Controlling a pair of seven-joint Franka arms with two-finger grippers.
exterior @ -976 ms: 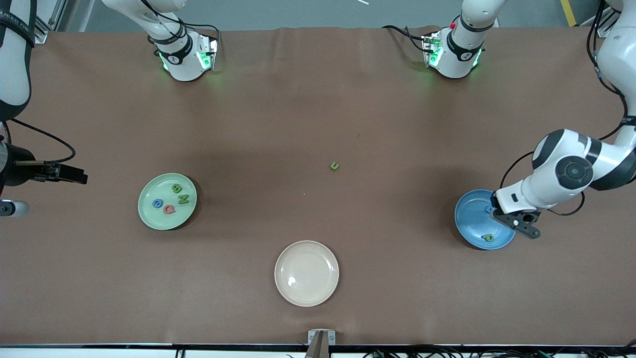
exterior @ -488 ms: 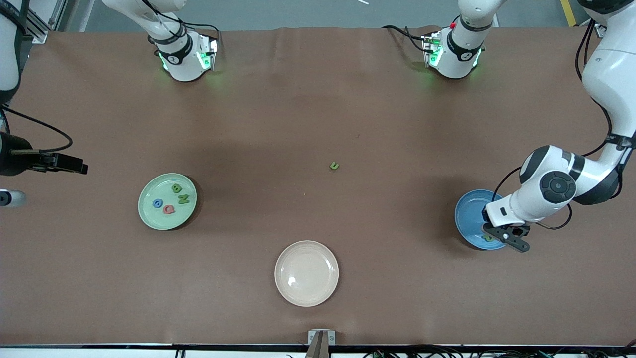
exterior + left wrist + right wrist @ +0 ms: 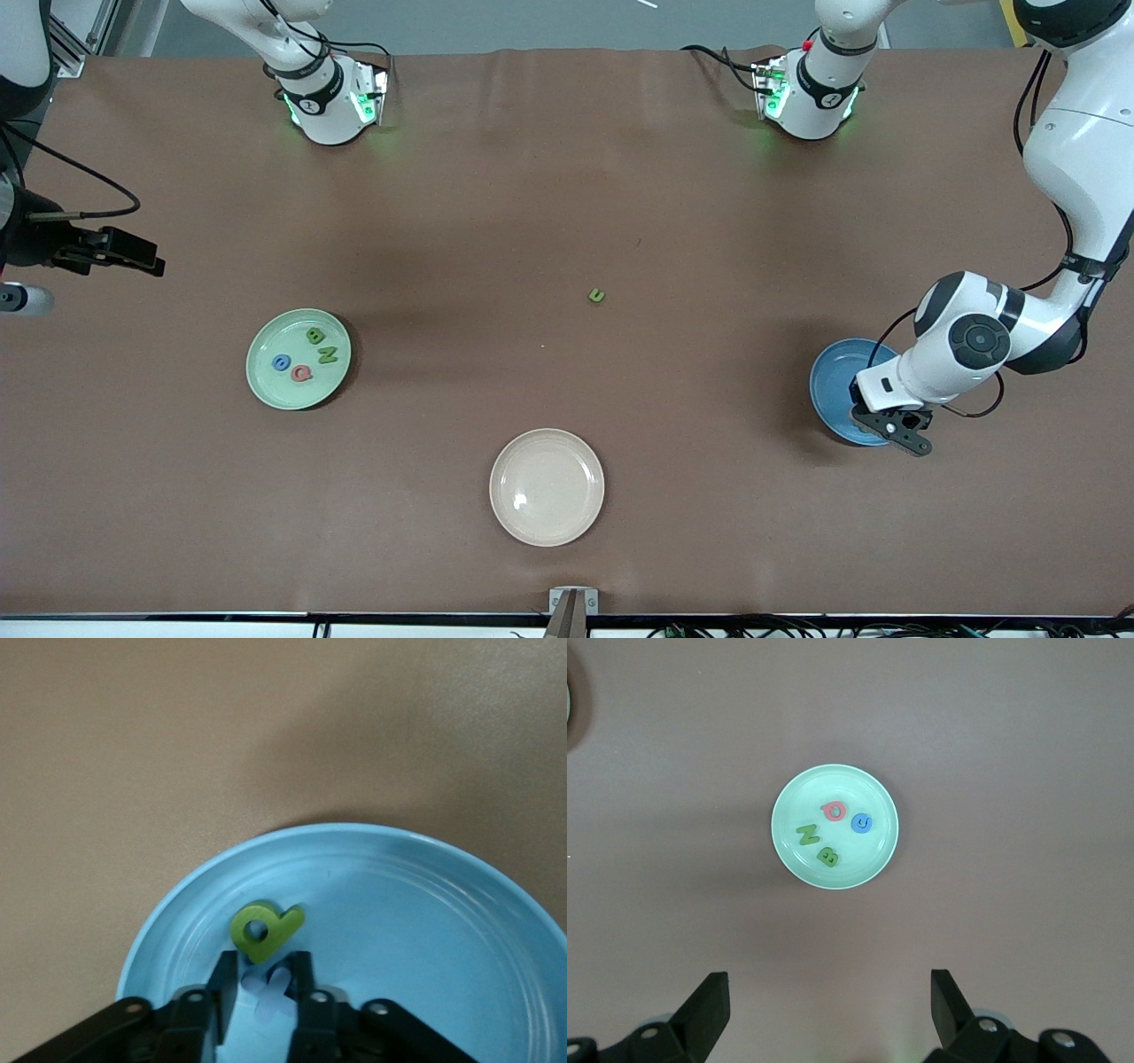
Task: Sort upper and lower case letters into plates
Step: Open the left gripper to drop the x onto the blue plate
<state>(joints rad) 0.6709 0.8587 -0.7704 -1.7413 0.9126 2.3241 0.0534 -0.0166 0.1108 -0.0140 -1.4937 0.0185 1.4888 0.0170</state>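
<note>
My left gripper [image 3: 890,430] is low over the blue plate [image 3: 833,381], opening around the blue x [image 3: 270,988]. The green p [image 3: 266,931] lies in this plate [image 3: 425,904] just past the fingertips. The mint plate [image 3: 266,390] holds green B [image 3: 314,335], green N [image 3: 327,355], blue G [image 3: 281,362] and red Q [image 3: 302,373]. The green u [image 3: 596,295] lies alone mid-table. The blue m does not show. My right gripper [image 3: 146,261] is open and empty, high at the right arm's end, looking down on the mint plate [image 3: 788,850].
A cream-beige plate [image 3: 547,486] stands empty near the front edge, nearer to the camera than the u. The brown table cover stretches bare between the plates. The arm bases stand along the table's back edge.
My left gripper has moved across the blue plate toward the front camera and now hides the p in the front view. My right gripper has drifted toward the bases' side.
</note>
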